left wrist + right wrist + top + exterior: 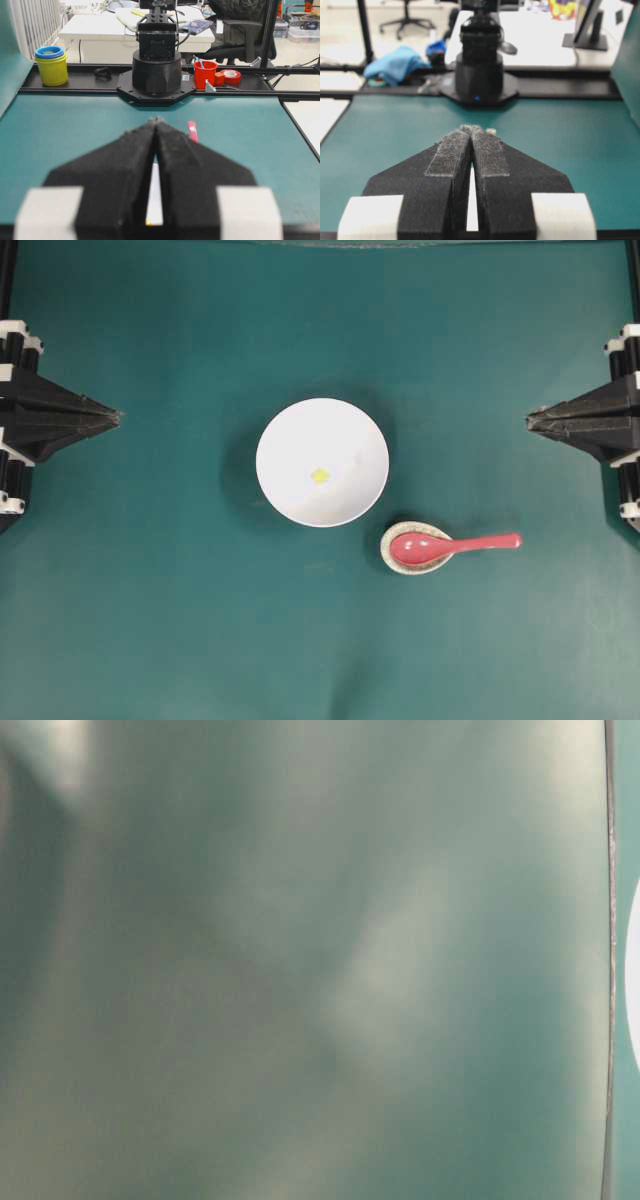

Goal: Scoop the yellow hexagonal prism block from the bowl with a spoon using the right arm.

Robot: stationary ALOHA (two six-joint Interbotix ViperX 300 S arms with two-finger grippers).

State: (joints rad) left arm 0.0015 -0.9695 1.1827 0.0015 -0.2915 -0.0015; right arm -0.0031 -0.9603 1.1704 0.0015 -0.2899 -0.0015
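1. Right hand [530,420] clenched, tips pressed together, grasping nothing, parked at the right table [150,640] edge.
2. Left hand [117,417] also clenched and empty, opposite side, tips facing the right hand.
3. White bowl [290,430] sits between the two hands, well apart from both.
4. Yellow hexagonal prism block [320,476] lies inside the bowl, near its centre.
5. Pink-red spoon [450,544] lies with its head on a speckled spoon rest [395,558] just beside the bowl, handle pointing to the right hand's side, closer to the right hand than the bowl is.
6. Table-level view is blurred, nothing readable.
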